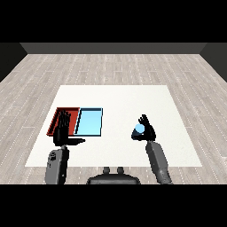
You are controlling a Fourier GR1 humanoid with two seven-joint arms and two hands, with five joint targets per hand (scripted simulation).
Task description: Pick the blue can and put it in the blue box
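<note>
The blue can [139, 129] shows as a small light blue shape inside my right hand [147, 131], whose fingers and thumb curl round it at the table's right of centre. The light blue tray [90, 121] lies to the left of that hand, a good gap away, with nothing in it. My left hand [62, 129] hovers over the red tray's front edge, fingers straight and pointing away from me, thumb stuck out to the right.
The red tray [56, 117] lies directly left of the light blue tray, touching it, partly hidden by my left hand. The white table [128, 97] stretches wide behind and to the right of both trays.
</note>
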